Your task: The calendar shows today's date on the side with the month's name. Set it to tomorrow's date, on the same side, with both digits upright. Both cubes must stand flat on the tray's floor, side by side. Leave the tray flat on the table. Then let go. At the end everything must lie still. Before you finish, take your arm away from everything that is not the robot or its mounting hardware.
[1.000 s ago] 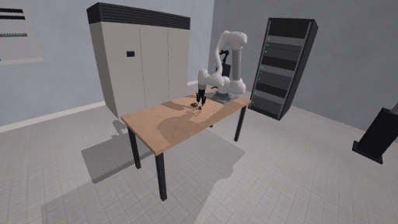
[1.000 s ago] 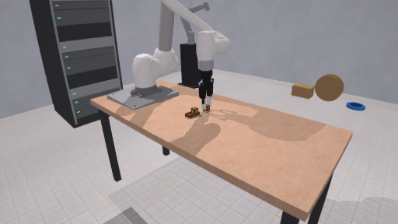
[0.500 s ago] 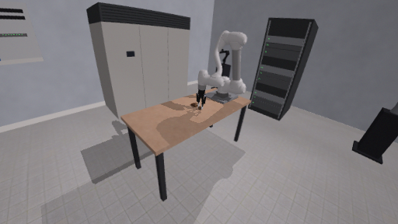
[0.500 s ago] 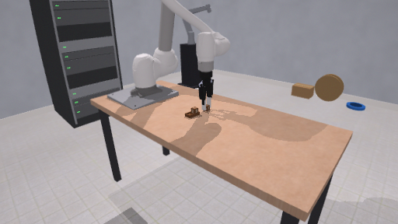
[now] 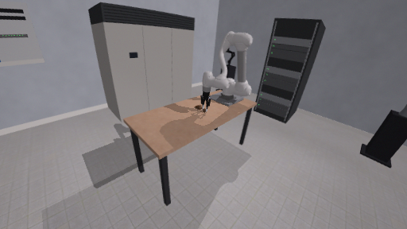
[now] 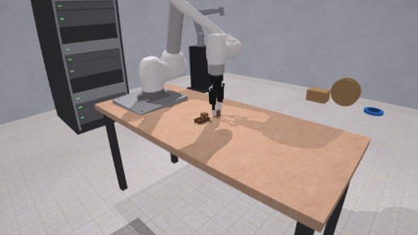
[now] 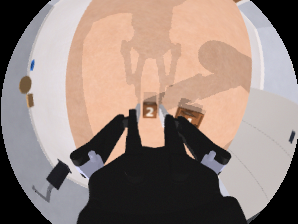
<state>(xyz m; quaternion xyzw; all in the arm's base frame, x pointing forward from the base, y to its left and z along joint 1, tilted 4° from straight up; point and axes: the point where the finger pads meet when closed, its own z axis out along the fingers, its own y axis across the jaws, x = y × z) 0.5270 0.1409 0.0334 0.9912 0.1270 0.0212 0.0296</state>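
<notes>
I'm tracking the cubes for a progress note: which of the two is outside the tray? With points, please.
The cube marked 2 [image 7: 150, 111], between the gripper's [image 7: 149, 117] [image 6: 216, 113] fingers; the other cube [image 6: 204, 115] sits in the tray [image 6: 199, 121].

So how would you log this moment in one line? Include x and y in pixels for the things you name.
Hand [image 5: 204, 110] [image 6: 216, 110] [image 7: 149, 109]: open, at 2 cube [image 5: 204, 110] [image 6: 218, 113] [image 7: 149, 110] | 2 cube: outside tray [image 5: 199, 106] [image 6: 198, 121] [image 7: 200, 118] | other cube [image 6: 204, 115] [image 7: 189, 120]: in tray | date: unset

Toward one o'clock, the white arm [image 5: 242, 65] stands at the far end of the wooden table [image 5: 159, 129]. Its black gripper [image 5: 205, 109] points down near the tabletop. A dark rack [image 5: 305, 71] rises at two o'clock.
</notes>
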